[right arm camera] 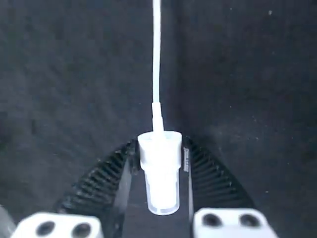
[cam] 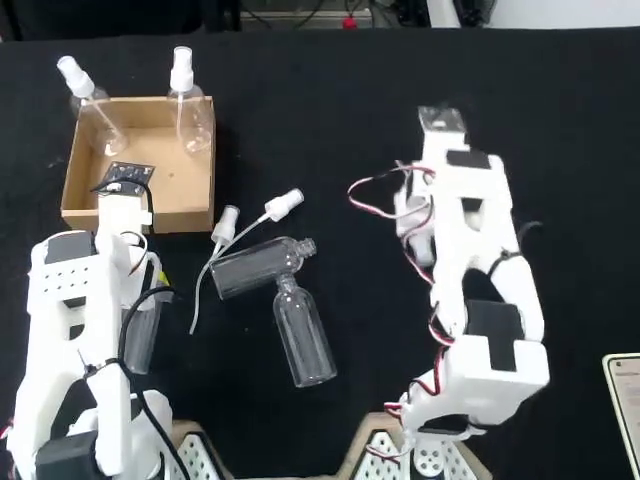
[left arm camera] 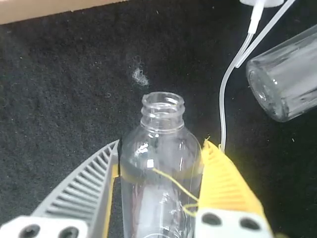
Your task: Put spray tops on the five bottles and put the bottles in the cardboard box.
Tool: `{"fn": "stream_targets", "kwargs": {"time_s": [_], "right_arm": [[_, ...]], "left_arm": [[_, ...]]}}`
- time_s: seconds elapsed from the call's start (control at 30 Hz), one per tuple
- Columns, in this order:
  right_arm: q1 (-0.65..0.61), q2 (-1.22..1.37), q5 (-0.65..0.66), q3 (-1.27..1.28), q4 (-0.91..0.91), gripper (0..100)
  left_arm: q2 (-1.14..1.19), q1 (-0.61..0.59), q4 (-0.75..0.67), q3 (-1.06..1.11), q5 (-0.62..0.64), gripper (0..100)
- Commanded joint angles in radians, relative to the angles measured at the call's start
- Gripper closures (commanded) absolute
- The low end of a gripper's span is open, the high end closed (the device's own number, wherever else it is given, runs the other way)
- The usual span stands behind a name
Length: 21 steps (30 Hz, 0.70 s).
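The cardboard box (cam: 165,200) sits at the table's far left with two capped bottles (cam: 95,108) (cam: 190,112) standing in it. My left gripper (left arm camera: 162,146) is shut on an uncapped clear bottle (left arm camera: 161,119), also seen under the left arm (cam: 143,330). My right gripper (right arm camera: 159,146) is shut on a white spray top (right arm camera: 159,171), its thin tube (right arm camera: 156,49) pointing away over the black cloth. Two more uncapped bottles (cam: 255,268) (cam: 303,338) lie mid-table. Two loose spray tops (cam: 228,225) (cam: 283,205) lie just beyond them.
The right arm (cam: 470,230) stands over the right half of the table. A lying bottle (left arm camera: 287,79) and a spray tube (left arm camera: 229,84) are close beside the held bottle. The box edge (left arm camera: 49,7) lies beyond it. A white card (cam: 625,395) sits at the right edge.
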Motion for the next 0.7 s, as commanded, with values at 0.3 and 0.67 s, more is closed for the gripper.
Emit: {"fn": "stream_targets", "kwargs": {"time_s": [0.3,0.67], "right_arm": [[-0.038,0.007,0.247,-0.154,0.167,74.4],[0.164,0.163,0.977,-0.326,0.193,79.6]], "left_arm": [[-0.032,-0.008,-0.017,-0.01,0.003,94],[-0.032,-0.008,-0.017,-0.01,0.003,94]]}}
